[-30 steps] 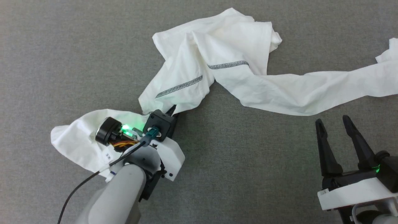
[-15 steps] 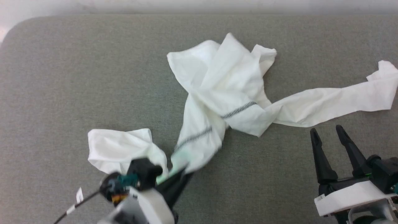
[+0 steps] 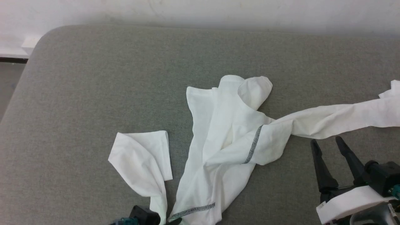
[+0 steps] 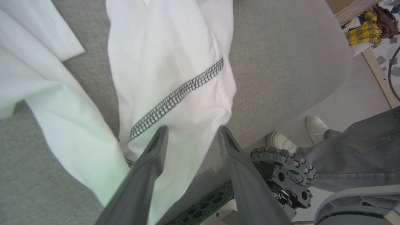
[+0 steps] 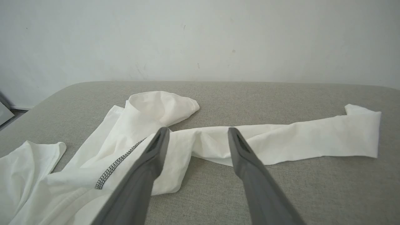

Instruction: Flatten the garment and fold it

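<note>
Left gripper (image 4: 192,128), bottom centre of my left wrist view: fingers spread, with the garment (image 4: 162,62) hanging loose in the gap and not pinched. Right gripper (image 3: 326,140), lower right of the head view: fingers spread wide, just below the cloth and apart from it. The garment lies crumpled across the centre of the grey padded surface (image 3: 93,78), with one long strip running to the right edge. A pale wall (image 3: 200,12) stands beyond.
</note>
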{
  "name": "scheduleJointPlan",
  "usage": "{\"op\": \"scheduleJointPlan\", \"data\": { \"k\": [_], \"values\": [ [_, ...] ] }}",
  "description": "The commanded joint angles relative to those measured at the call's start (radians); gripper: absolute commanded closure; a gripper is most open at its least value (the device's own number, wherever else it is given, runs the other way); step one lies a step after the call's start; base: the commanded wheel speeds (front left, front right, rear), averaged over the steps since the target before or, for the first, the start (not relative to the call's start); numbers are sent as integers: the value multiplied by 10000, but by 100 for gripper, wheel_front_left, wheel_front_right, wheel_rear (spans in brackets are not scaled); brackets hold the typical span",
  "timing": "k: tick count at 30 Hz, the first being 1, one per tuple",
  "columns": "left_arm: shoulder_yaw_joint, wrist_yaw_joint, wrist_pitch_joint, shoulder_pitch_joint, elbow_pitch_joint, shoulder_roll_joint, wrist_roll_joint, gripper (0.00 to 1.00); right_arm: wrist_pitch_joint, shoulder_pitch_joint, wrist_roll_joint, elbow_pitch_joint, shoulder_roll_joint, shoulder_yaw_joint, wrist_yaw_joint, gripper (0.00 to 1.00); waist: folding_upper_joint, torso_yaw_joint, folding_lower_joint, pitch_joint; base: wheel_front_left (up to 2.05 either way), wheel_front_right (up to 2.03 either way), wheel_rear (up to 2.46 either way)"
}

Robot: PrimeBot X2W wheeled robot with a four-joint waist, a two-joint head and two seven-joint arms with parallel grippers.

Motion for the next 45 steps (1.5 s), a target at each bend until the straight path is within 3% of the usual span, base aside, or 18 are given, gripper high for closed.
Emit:
{"op": "scheduleJointPlan", "data": {
  "k": [1, 6, 10, 12, 15, 19, 25, 34, 45],
  "values": [
    [90, -21, -167, -184, -7, -169, -91, 0, 21, 118, -2, 0, 26, 5, -9, 0, 0, 79, 1, -146, 0, 0, 0],
    [793, -39, -486, -113, -991, -883, -2217, 0, 79, 238, 36, 15, 26, 79, -9, 0, 0, 35, 1, -346, 0, 0, 0],
    [1610, -22, -764, -204, -2233, -1072, -3684, 0, 70, 326, 76, 21, 26, 113, -9, 0, 0, -73, 1, -413, 0, 0, 0],
    [2264, 269, -1407, -431, -2395, -1062, -3169, 0, 49, 367, 93, 27, 26, 93, -9, 0, 0, -125, 1, -420, 0, 0, 0],
    [3051, 981, -2964, -807, -2034, -1101, -1251, 0, 19, 398, 123, 44, 26, 119, -9, 0, 0, -235, 1, -409, 0, 0, 0],
    [3165, 1903, -4685, -935, -1116, -1176, 1124, 0, -22, 448, 156, 74, 26, 144, -9, 0, 0, -342, 1, -400, 0, 0, 0],
    [3093, 2698, -5604, -710, -295, -1777, 2321, 0, 41, 439, 119, 92, 26, 192, -9, 0, 0, -296, 1, -417, 0, 0, 0],
    [3163, 2582, -5735, -716, 60, -2425, 2392, 0, 1257, -1072, -385, -333, 26, 760, -9, 0, 0, 263, 1, -101, 0, 0, 0],
    [3201, 1939, -5742, -1259, 517, -3175, 2435, 0, 5460, -4512, -765, 1779, -347, 2078, -9, 0, 0, 1176, 1, 697, 0, 0, 0]
  ]
}}
